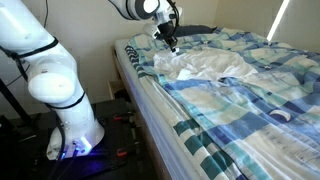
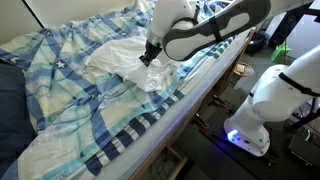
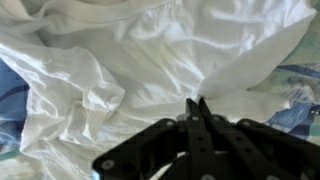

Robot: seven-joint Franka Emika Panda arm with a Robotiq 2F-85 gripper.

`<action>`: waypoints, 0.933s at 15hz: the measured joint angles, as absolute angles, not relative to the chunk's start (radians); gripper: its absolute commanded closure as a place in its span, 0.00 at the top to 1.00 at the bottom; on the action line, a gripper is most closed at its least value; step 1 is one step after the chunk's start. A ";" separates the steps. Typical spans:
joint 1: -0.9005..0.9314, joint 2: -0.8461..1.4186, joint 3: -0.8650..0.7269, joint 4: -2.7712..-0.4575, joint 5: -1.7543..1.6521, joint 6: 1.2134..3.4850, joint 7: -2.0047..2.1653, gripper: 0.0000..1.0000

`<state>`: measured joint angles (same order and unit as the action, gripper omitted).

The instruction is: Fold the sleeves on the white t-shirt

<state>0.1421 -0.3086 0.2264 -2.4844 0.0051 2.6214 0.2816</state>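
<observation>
Pinching white t-shirt (image 3: 130,60) w/ closed gripper (image 3: 197,101)

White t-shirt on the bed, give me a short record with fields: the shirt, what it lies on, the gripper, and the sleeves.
shirt: plain white thin cloth t-shirt, crumpled and wrinkled
surface: blue, teal and white block-patterned bedding
gripper: black gripper, jaws shut, tips down at the white cloth; cloth is pinched
sleeves: cannot be told apart among the folds
</observation>
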 measured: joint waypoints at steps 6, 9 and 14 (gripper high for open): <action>0.138 -0.283 0.214 -2.540 0.027 2.685 0.282 0.01; 0.113 -0.258 0.200 -2.592 0.027 2.768 0.282 0.01; 0.070 -0.222 0.184 -2.646 0.027 2.867 0.283 0.20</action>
